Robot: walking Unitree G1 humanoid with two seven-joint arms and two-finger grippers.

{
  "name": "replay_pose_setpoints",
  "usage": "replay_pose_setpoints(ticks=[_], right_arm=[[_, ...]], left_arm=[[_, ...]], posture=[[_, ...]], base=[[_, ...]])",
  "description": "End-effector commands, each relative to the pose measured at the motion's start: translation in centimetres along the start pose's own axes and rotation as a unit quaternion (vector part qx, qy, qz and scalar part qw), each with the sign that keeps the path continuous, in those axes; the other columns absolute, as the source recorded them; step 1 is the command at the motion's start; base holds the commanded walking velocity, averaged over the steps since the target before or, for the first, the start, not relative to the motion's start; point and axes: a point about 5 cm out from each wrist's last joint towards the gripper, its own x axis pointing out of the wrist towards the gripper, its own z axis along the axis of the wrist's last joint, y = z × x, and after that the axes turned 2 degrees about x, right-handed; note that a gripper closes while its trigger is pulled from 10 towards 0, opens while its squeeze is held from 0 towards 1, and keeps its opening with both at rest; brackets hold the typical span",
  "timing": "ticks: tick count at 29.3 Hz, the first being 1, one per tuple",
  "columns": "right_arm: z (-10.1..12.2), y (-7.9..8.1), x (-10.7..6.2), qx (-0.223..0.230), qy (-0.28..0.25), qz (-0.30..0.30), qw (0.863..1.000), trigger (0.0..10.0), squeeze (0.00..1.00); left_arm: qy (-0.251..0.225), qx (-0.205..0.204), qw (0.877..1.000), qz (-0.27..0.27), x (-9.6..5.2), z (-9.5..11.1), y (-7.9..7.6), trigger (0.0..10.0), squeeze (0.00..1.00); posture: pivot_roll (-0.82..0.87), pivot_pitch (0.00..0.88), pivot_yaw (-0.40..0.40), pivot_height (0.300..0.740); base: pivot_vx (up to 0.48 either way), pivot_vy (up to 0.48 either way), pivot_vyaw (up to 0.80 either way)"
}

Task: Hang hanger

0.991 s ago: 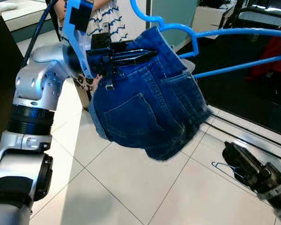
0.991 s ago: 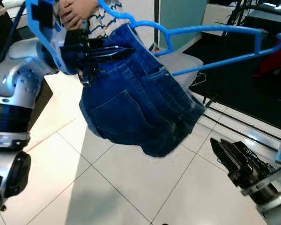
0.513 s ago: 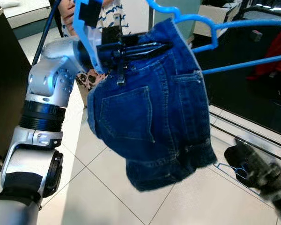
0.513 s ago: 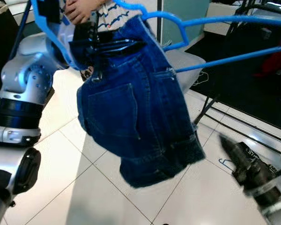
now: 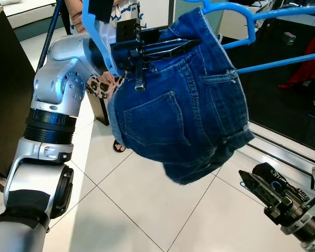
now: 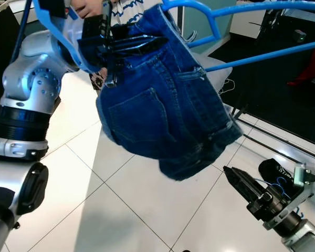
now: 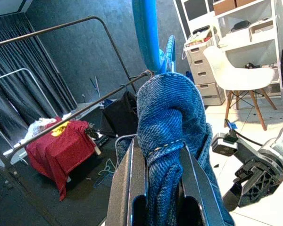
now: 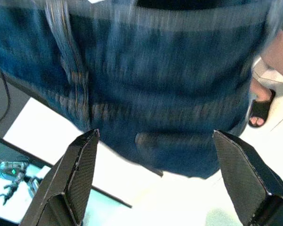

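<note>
Hanger [image 5: 283, 37], bright blue plastic, stretches roughly level across the scene toward the robot's right, carrying dark denim shorts [image 5: 184, 115]. The left gripper [image 5: 165, 48] clenches the shorts' waistband; the right gripper [image 6: 240, 182] moves below, fingers spread, above the tiled floor [image 5: 147, 210].
</note>
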Motion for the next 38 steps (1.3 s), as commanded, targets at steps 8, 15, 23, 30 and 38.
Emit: replay_pose_setpoints(ticks=[8, 15, 23, 30, 38], right_arm=[[3.6, 0.4, -2.2, 0.007, -0.138, 0.024, 0.990, 10.0, 0.00], [2.5, -1.4, -0.6, 0.002, -0.100, -0.042, 0.994, 10.0, 0.00], [2.8, -2.1, 0.9, 0.010, -0.092, -0.041, 0.995, 10.0, 0.00], [4.7, -0.5, 0.6, 0.018, -0.142, 0.031, 0.989, 10.0, 0.00], [3.7, -0.8, 0.6, 0.012, -0.100, 0.010, 0.995, 10.0, 0.00]], left_arm=[[-0.035, 0.037, 0.999, 0.010, 0.6, 1.7, 0.6, 0.0, 0.00], [-0.060, 0.035, 0.998, -0.010, 1.1, 2.4, 0.3, 0.0, 0.00], [-0.069, 0.014, 0.995, -0.064, 1.2, 2.8, -0.4, 6.6, 0.00], [-0.054, 0.012, 0.995, -0.085, 0.6, 2.5, -0.3, 10.0, 0.00], [-0.057, 0.021, 0.995, -0.084, 0.6, 2.7, 0.0, 10.0, 0.00]], posture=[[-0.01, 0.140, 0.038, 0.740], [0.00, 0.137, 0.034, 0.740], [0.01, 0.143, 0.026, 0.740], [0.00, 0.142, 0.026, 0.740], [0.00, 0.146, 0.029, 0.740]], base=[[0.000, 0.000, 0.00], [0.000, 0.000, 0.00], [0.000, 0.000, 0.00], [0.000, 0.000, 0.00], [0.000, 0.000, 0.00]])
